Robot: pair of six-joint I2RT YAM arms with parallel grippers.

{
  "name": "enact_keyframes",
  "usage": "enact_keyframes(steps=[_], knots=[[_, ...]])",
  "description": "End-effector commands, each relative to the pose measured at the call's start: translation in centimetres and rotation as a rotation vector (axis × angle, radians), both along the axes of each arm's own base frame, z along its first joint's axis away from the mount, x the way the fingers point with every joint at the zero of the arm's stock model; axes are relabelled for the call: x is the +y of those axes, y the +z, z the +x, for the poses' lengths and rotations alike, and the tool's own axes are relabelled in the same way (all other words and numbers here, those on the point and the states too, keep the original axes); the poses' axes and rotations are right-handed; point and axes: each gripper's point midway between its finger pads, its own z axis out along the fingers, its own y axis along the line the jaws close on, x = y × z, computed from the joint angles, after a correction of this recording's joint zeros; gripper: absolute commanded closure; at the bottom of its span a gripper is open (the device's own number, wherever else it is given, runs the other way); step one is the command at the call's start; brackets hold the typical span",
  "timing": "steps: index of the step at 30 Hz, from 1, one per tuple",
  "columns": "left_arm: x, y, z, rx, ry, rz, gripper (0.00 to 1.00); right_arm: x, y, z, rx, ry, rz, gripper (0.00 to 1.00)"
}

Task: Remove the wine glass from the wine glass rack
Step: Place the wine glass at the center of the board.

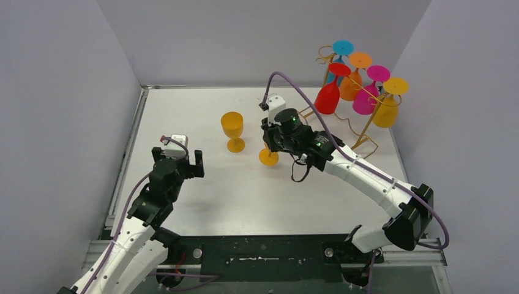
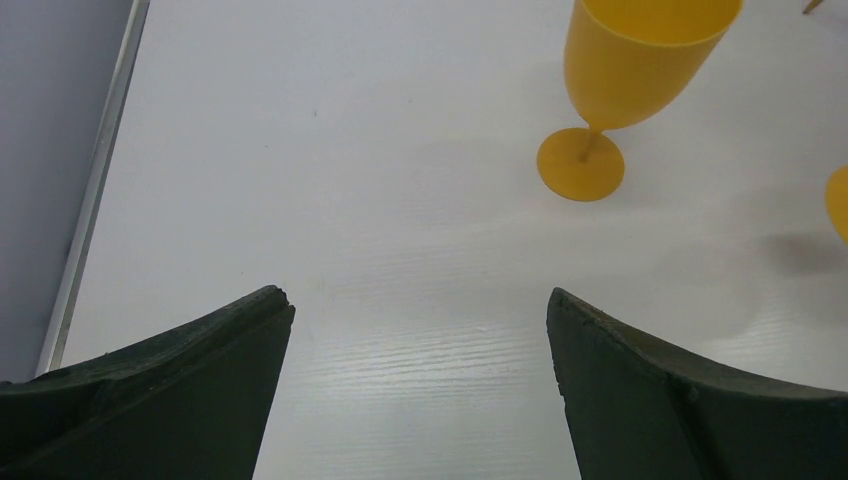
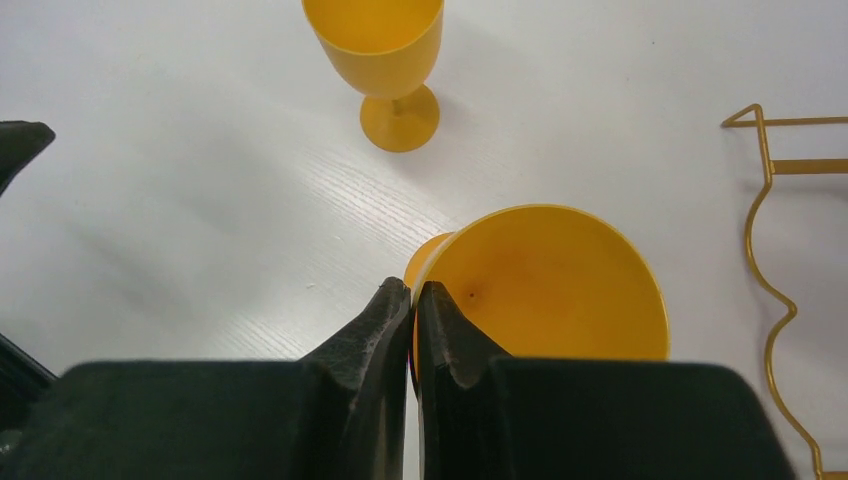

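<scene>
My right gripper (image 3: 412,290) is shut on the rim of a yellow wine glass (image 3: 555,285), one finger inside the bowl and one outside. From above, this glass's foot (image 1: 268,157) shows clear of the table under the right gripper (image 1: 272,144). A second yellow wine glass (image 1: 232,131) stands upright on the table just to its left, also seen as the glass (image 2: 620,75) in the left wrist view. The gold wine glass rack (image 1: 367,131) stands at the back right with several coloured glasses hanging bowl-down. My left gripper (image 2: 420,300) is open over bare table.
The red glass (image 1: 328,95) hangs nearest my right arm, with blue, orange, pink and yellow ones behind it. The rack's wavy wire base (image 3: 765,270) lies to the right of the held glass. Grey walls close in the table on three sides.
</scene>
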Motion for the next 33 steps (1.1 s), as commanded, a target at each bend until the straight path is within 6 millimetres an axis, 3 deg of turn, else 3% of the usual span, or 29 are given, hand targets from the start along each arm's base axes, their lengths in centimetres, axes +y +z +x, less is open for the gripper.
enact_keyframes(steps=[1,4,7,11,15,19,26,33], knots=[[1.7,1.2,-0.1,-0.039,0.093,-0.027,0.03,-0.2,1.2,1.1,-0.116,-0.064,-0.066,1.0],[1.5,1.7,-0.2,-0.062,0.061,-0.015,0.03,-0.2,0.6,1.7,-0.13,-0.088,-0.099,1.0],[2.7,1.6,-0.3,-0.056,0.162,-0.069,0.03,0.0,0.5,2.8,-0.147,-0.129,-0.104,1.0],[4.0,0.9,-0.7,-0.048,0.271,-0.132,0.03,0.9,0.1,4.6,-0.13,-0.194,-0.087,1.0],[4.1,1.3,-0.9,-0.065,0.27,-0.151,0.03,2.0,-0.2,6.1,-0.12,-0.223,-0.058,1.0],[5.5,2.0,-1.4,-0.109,0.333,-0.142,0.03,3.0,-0.7,7.8,-0.124,-0.264,0.004,1.0],[4.8,2.4,-1.6,-0.143,0.275,-0.16,0.03,4.2,-2.7,11.2,-0.049,-0.285,0.057,1.0],[4.2,2.5,-1.4,-0.139,0.236,-0.155,0.03,5.1,-5.3,13.3,-0.041,-0.268,-0.041,1.0]])
